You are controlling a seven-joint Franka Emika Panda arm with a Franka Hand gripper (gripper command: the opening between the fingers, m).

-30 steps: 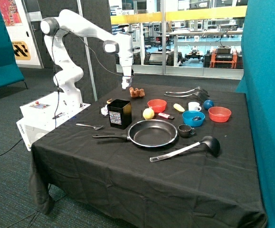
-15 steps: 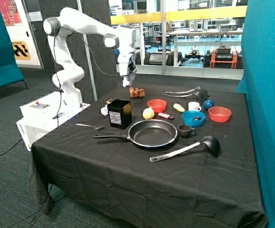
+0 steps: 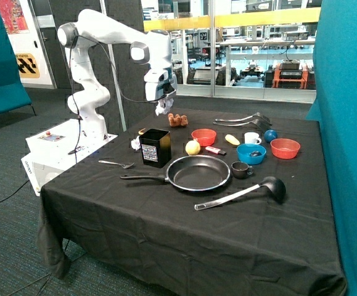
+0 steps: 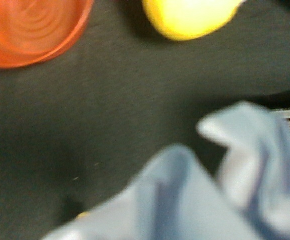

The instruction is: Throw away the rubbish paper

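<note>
My gripper [image 3: 161, 105] hangs in the air above the back of the table, between the brown lumpy toy [image 3: 177, 120] and the black box [image 3: 155, 148]. It is shut on one wad of rubbish paper [image 3: 161, 110], which fills the near part of the wrist view as crumpled white paper [image 4: 185, 200]. Past that wad, the wrist view shows the lemon [image 4: 187, 17] and a red bowl [image 4: 29, 30] on the black cloth. A second paper wad [image 3: 135, 143] lies on the table against the left side of the black box.
A frying pan [image 3: 198, 173] and ladle [image 3: 246, 191] lie in front. Red bowls [image 3: 203, 136] [image 3: 285, 148], a blue bowl [image 3: 251, 153], white mug [image 3: 251, 138], lemon [image 3: 192, 147], tongs [image 3: 243, 119] and a spoon [image 3: 116, 163] are spread over the table [image 3: 166, 222].
The gripper has lifted from beside the brown toy and swung toward the black box, turning at the wrist, with the paper wad still in it.
</note>
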